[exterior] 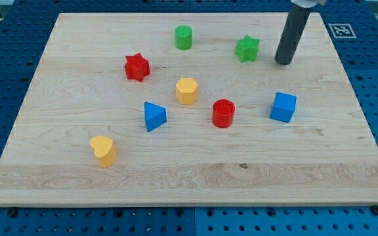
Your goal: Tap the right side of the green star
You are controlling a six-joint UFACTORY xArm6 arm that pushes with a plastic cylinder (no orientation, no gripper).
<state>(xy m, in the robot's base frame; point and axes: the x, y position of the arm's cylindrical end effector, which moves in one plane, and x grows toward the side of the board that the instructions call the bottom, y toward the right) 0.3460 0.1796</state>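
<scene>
The green star (247, 48) lies near the view's top, right of centre, on the wooden board (77, 183). My tip (283, 62) rests on the board to the star's right, a short gap away and not touching it. The dark rod rises from the tip toward the view's top edge.
A green cylinder (184, 37) lies left of the star. A red star (136, 67), a yellow hexagon (186, 90), a red cylinder (223, 113), a blue cube (283, 107), a blue triangle (153, 116) and a yellow heart (102, 150) lie lower down. A marker tag (340, 30) sits off the board's top right corner.
</scene>
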